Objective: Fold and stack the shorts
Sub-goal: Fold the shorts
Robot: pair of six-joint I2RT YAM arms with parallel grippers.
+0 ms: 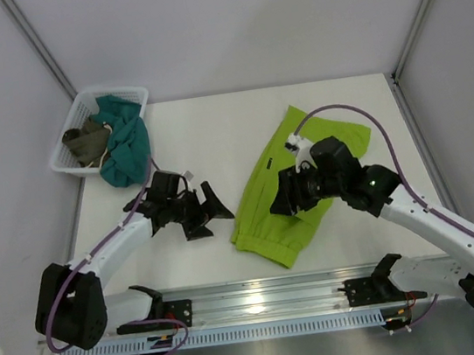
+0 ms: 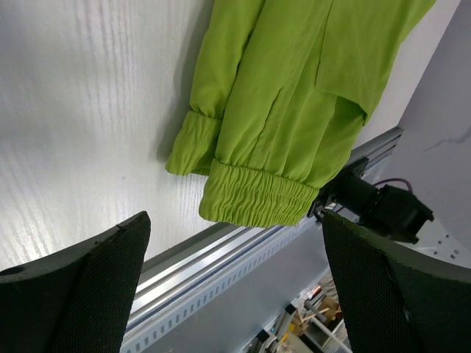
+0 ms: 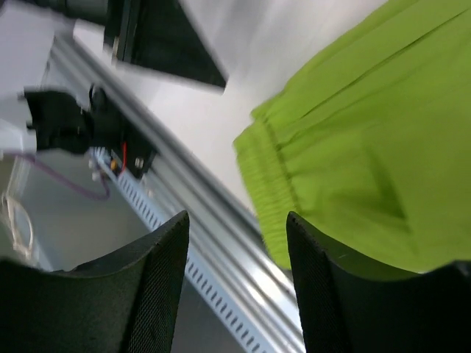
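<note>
The lime-green shorts [image 1: 287,190] lie flat on the white table, waistband toward the near rail. They also show in the left wrist view [image 2: 287,103] and in the right wrist view [image 3: 368,154]. My left gripper [image 1: 205,210] is open and empty, hovering left of the shorts, a short gap from the waistband corner. My right gripper [image 1: 283,201] is open and empty, held over the shorts' middle. In the right wrist view its fingers [image 3: 158,294] frame the waistband edge and the rail.
A white basket [image 1: 68,135] at the far left corner holds a teal garment [image 1: 126,144] spilling over its rim and an olive-brown garment [image 1: 88,141]. An aluminium rail [image 1: 263,297] runs along the near table edge. Enclosure walls stand on three sides.
</note>
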